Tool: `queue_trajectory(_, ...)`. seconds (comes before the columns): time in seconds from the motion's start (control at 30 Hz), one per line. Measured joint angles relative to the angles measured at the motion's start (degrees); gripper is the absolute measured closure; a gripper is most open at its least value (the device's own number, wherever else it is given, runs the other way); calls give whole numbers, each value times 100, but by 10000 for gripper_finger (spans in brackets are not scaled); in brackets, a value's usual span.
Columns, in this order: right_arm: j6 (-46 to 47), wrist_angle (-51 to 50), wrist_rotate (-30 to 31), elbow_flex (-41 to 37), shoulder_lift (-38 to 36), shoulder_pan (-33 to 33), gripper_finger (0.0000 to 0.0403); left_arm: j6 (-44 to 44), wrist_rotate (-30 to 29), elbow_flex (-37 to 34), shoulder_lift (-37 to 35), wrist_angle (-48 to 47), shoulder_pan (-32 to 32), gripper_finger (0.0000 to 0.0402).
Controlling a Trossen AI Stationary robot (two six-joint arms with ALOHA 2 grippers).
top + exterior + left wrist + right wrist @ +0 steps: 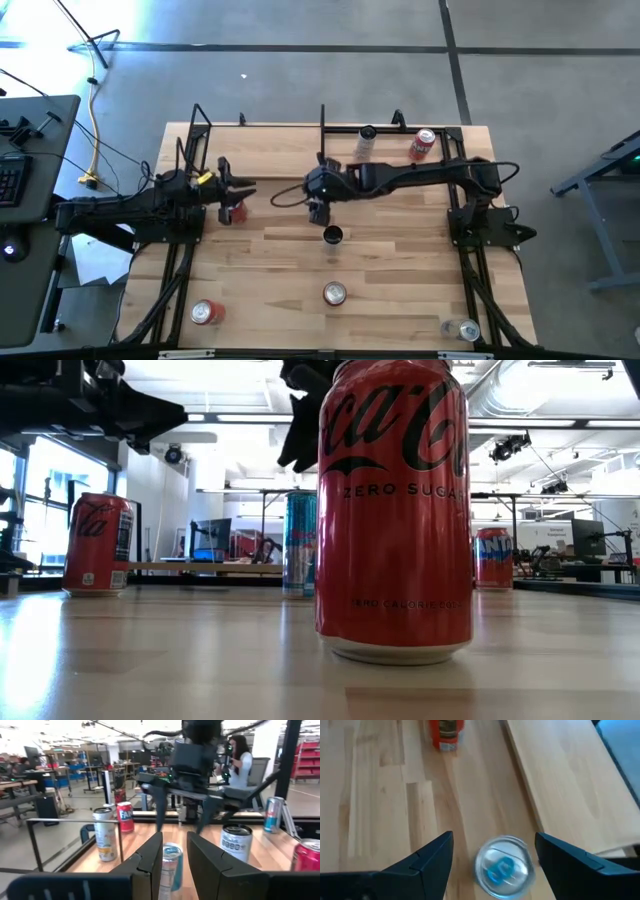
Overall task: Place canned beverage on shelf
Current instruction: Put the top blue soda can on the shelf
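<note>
High view: the right gripper [320, 210] reaches over the middle of the table [400, 260] and hangs above a slim blue-and-silver beverage can [333, 235] that stands upright on the tabletop. In the right wrist view its fingers [435, 852] are spread wide, one to each side of the can's top [505, 866]. They hold nothing. The low view shows this can [300, 545] on the table with the dark gripper overhead.

The shelf [280, 140] lies along the table's far edge and is empty; a pale can [367, 140] and a red can [423, 145] stand on the table to its right.

The left gripper [245, 190] waits at the table's left side, just beside a red can [235, 212]. Its fingers [150, 857] are only narrowly parted and empty.
</note>
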Motion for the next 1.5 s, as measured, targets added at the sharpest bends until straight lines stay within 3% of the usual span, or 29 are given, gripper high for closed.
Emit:
queue_trajectory(0.13,212,-218,-447,21,0,-167,131,13,0,0,1,6,-112,323)
queue_trajectory(0.47,324,-495,-322,8,80,-241,92,108,-138,0,-1,9,-273,323)
queue_trajectory(0.9,-113,-356,-346,6,490,-241,92,114,-151,0,0,-23,-366,323)
queue_trajectory(1.0,85,-285,-305,6,490,-241,107,114,-151,0,1,-24,-364,323)
queue_trajectory(1.2,138,-313,-302,6,490,-241,182,116,-151,0,0,-33,-364,323)
queue_trajectory(1.5,109,-339,-490,418,494,-174,182,295,-264,0,1,-49,-359,323)
